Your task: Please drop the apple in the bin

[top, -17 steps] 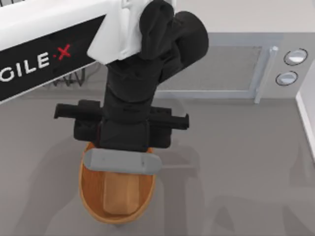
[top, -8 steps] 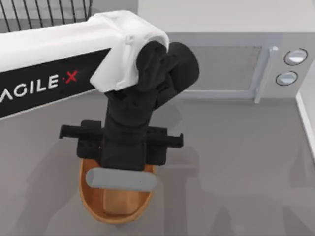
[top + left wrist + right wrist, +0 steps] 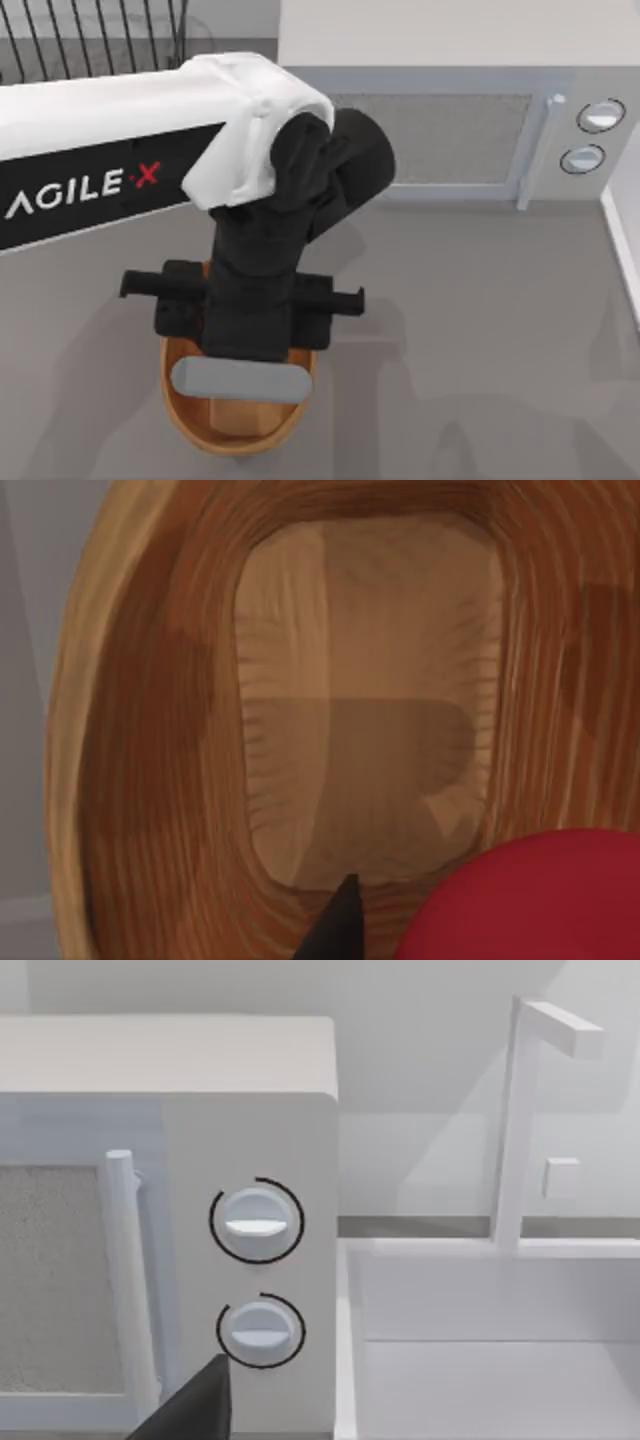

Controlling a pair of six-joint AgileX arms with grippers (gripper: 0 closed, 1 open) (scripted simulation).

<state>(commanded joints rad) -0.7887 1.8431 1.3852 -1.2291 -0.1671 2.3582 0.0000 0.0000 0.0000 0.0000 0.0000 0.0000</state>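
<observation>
The bin (image 3: 178, 415) is an oval brown wicker basket at the table's front left. My left arm reaches over it, and my left gripper (image 3: 243, 325) hangs right above its opening, covering most of it. In the left wrist view the bin's tan bottom (image 3: 365, 710) lies straight below, and the red apple (image 3: 530, 900) sits close to the camera beside a black fingertip (image 3: 340, 925); the gripper is shut on the apple, above the bin. In the right wrist view a dark fingertip (image 3: 195, 1405) of my right gripper shows, parked facing the microwave.
A white microwave (image 3: 450, 130) with two knobs stands at the back. A black wire rack (image 3: 90, 40) is at the back left. A white sink (image 3: 480, 1360) with a faucet lies to the right of the microwave.
My left arm has moved toward the table's front with the apple, so the gripper now sits more fully over the bin. The wire rack has come into view behind it.
</observation>
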